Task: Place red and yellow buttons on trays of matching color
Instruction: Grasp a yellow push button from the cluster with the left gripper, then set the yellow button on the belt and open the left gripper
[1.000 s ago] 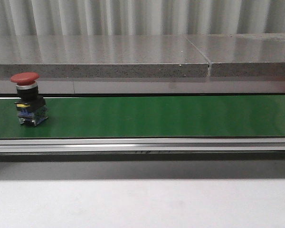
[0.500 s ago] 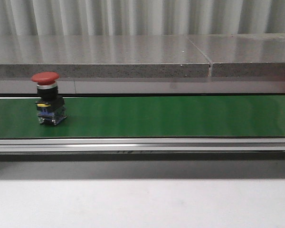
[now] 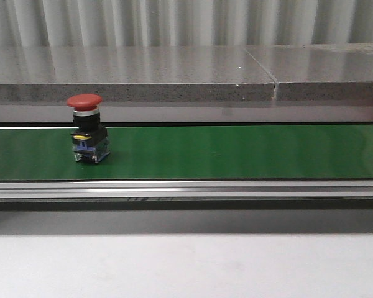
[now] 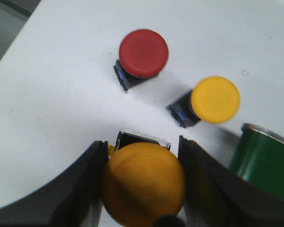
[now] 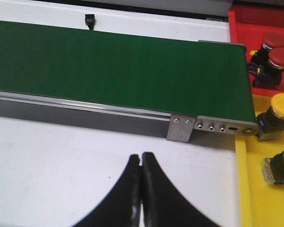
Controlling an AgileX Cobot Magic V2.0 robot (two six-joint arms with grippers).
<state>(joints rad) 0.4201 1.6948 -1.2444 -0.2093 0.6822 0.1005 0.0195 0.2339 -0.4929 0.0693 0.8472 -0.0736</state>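
A red button (image 3: pixel 85 100) stands upright on the green belt (image 3: pixel 236 152), toward its left end in the front view, resting on its black and clear base. In the left wrist view, the left claw (image 4: pixel 143 182) is closed on a yellow button (image 4: pixel 143 183), its two dark fingers (image 4: pixel 80 184) pressed against either side of the cap, above a white table (image 4: pixel 61 85). On that table lie a second red button (image 4: pixel 143 53) and another yellow button (image 4: pixel 214 99), near each other but apart; the end of the green belt is just beside the latter. In the right wrist view, the right claw (image 5: pixel 141 163) is empty, with its fingertips pressed together over the white surface in front of the belt. Past the belt's end, a red tray (image 5: pixel 255 33) holds two red buttons (image 5: pixel 273 40), touching one another, and a yellow tray (image 5: pixel 255 189) nearer the camera holds two yellow buttons (image 5: pixel 280 106), set apart.
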